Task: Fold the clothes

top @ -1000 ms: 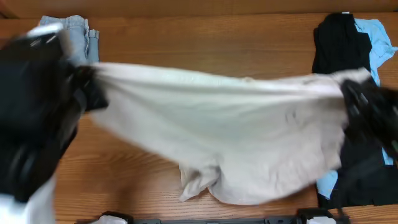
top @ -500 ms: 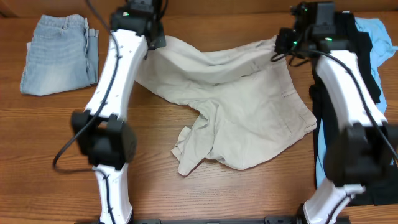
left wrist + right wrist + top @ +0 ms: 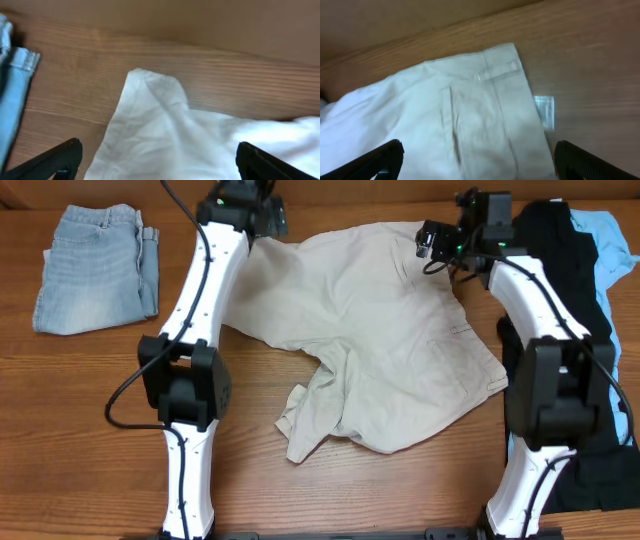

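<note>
The clothes, pale beige shorts, lie spread across the middle of the table, with one leg crumpled toward the front. My left gripper hovers over their far left corner and my right gripper over their far right corner. In the left wrist view the left gripper stands wide open above the cloth corner, holding nothing. The right gripper is also wide open over the waistband, where a small white label sticks out.
Folded light-blue denim shorts lie at the far left, their edge near the left gripper. A black garment on a sky-blue one lies along the right edge. A wooden wall backs the table.
Both grippers were shut on the shorts' far corners and have now opened and let go. The stretched shorts have settled flat on the table.
</note>
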Controlling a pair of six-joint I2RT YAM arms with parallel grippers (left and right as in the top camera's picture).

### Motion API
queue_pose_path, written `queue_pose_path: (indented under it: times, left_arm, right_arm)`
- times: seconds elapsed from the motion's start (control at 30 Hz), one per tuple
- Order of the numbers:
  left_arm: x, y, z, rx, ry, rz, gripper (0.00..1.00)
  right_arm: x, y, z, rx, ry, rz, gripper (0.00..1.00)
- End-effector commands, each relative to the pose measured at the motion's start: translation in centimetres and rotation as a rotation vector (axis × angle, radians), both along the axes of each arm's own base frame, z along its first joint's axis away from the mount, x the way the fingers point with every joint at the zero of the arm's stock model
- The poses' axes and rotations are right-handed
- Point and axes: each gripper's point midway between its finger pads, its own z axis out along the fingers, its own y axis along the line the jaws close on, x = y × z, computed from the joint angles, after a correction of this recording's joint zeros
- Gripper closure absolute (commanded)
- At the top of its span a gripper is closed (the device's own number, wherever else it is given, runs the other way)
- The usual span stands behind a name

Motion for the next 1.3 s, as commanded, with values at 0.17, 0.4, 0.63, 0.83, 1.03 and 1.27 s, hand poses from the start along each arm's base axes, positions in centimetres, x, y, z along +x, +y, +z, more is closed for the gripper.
queue_pose_path:
  times: [0.17,0.4,0.63,0.83,1.03,1.27]
  left_arm:
    - [-10.6,-4.5,13.0,-0.158,0.034,-0.218,0.0]
    - [-16.7,-6.7,10.4,-0.094,0.262,-0.275,0.0]
    - [-19.9,-7.5,8.5,-0.135,0.418,-0.342,0.01]
    - [-21.7,-7.6,6.0,-0.156,0.531,-0.296,0.05]
    - [-26.5,-5.7,8.2,-0.047,0.492,-0.214,0.06]
    - [-32.6,-6.7,5.1,-0.08,0.496,-0.284,0.06]
  right_arm:
    - [-10.6,0.3,18.2,-0.003,-0.135,0.066,0.0]
    - [-15.5,0.2,19.5,-0.001,-0.065,0.066,0.0]
    - [-17.8,0.2,17.4,0.003,0.062,0.066,0.0]
    - [-19.5,0.1,16.1,-0.007,0.148,0.075,0.0]
    - [-19.9,0.2,15.9,-0.006,0.166,0.076,0.0]
    - [-19.8,0.2,16.0,-0.006,0.162,0.076,0.0]
